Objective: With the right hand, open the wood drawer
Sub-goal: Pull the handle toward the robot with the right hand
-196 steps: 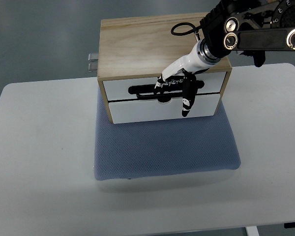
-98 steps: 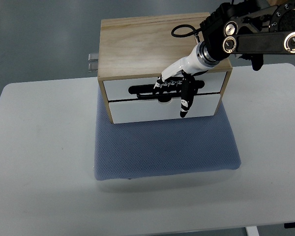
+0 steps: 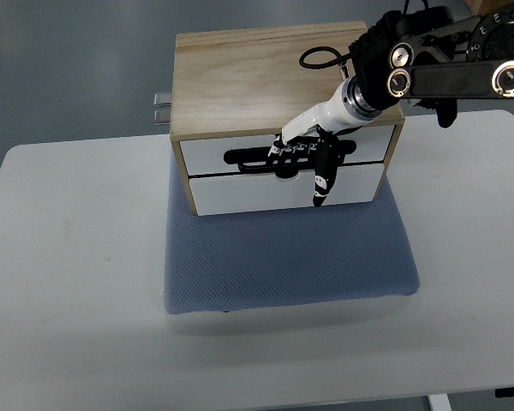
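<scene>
Drawer (image 3: pixel 283 158) hasn't budged since a second ago, front flush. Right hand (image 3: pixel 304 154) barely shifted, fingers (image 3: pixel 284 151) curled onto the black handle (image 3: pixel 253 157), so the pull hasn't begun

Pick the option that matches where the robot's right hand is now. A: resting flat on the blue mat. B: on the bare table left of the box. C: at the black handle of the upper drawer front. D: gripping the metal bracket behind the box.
C: the right hand sits at the black handle on the upper drawer of the wood box, fingers curled at it.
</scene>
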Robot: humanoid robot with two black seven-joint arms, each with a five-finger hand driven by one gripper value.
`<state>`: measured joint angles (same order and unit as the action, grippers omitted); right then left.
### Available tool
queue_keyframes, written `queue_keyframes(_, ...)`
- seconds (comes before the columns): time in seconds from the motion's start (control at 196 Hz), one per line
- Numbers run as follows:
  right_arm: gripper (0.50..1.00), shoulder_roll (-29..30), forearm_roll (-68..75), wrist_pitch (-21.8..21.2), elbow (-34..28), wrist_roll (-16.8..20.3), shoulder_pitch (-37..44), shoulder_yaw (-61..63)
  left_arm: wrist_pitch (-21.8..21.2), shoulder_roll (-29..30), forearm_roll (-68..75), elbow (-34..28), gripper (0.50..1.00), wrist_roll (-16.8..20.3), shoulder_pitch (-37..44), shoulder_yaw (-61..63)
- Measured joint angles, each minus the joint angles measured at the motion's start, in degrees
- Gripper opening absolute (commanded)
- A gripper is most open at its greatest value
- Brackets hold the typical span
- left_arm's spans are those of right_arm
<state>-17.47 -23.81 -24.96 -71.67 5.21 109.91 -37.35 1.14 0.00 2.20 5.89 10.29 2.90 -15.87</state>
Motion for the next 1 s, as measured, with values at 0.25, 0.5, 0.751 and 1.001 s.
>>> queue_keyframes(0.25,0.940,-0.1,0.0,-1.7,-0.7,-0.2,0.4,0.0,0.0,0.0,0.0,0.0,1.000,0.0,0.0,0.0)
queue_keyframes(0.5,0.940,-1.0,0.0,-4.6,-2.4,-0.3,1.1,0.2,0.0,0.0,0.0,0.0,1.000,0.0,0.0,0.0)
queue_keyframes(0.751,0.940,-2.3,-0.1,-7.7,-4.9,-0.6,2.5,0.3,0.0,0.0,0.0,0.0,1.000,0.0,0.0,0.0)
queue_keyframes(1.001,0.940,-3.2,0.0,-9.8,-7.5,-0.9,3.5,0.4,0.0,0.0,0.0,0.0,1.000,0.0,0.0,0.0)
